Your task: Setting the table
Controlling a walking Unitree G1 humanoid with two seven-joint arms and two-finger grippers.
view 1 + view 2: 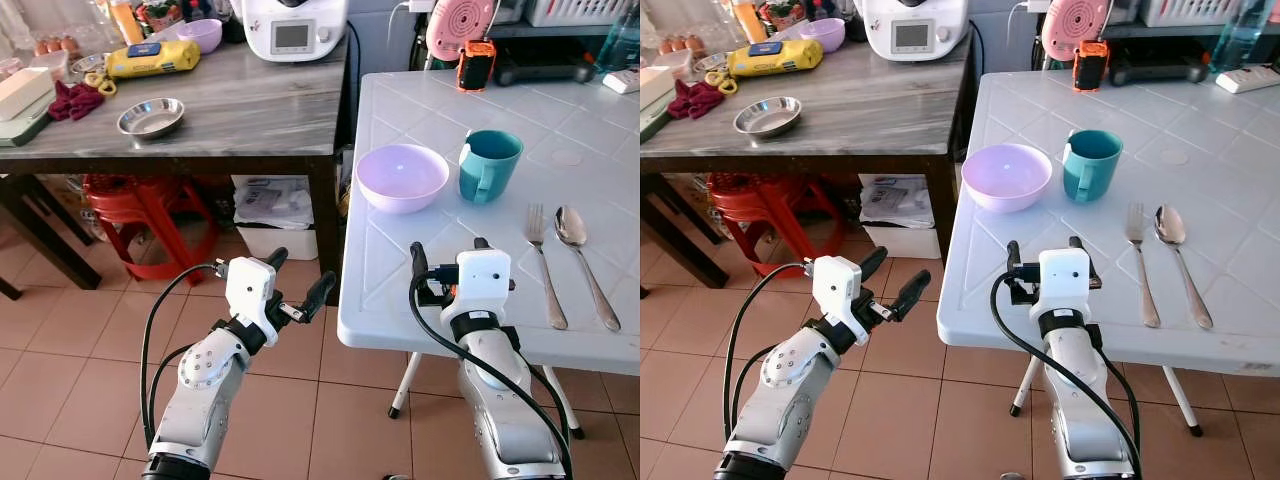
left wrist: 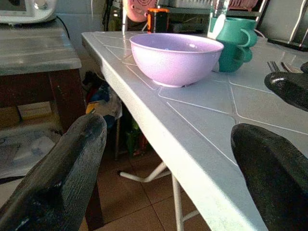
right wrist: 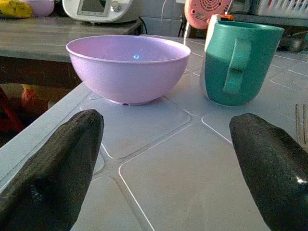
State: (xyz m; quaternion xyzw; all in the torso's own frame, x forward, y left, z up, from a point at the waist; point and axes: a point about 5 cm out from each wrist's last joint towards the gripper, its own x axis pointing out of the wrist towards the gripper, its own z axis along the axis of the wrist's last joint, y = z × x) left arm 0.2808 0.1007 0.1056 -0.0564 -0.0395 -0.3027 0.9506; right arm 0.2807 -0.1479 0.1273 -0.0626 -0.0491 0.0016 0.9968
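On the white desk point(image 1: 600, 350): a setting is laid out, with the bowl as landmark.
Bowl point(image 1: 402, 177): lilac, looks like light plastic, smooth and likely slippery; best taken by the rim. Nothing in it.
Mug point(image 1: 488, 165): teal, just beside the bowl; stiff, with a handle to take. Contents hidden.
Fork point(image 1: 543, 264) and spoon point(image 1: 582, 258): beyond the mug from the bowl; thin metal, hard to pinch flat.
Right claw point(image 1: 448, 254): over the desk edge near the bowl, fingers wide apart, holding nothing.
Left claw point(image 1: 299, 285): off the desk, over the floor, spread and empty.
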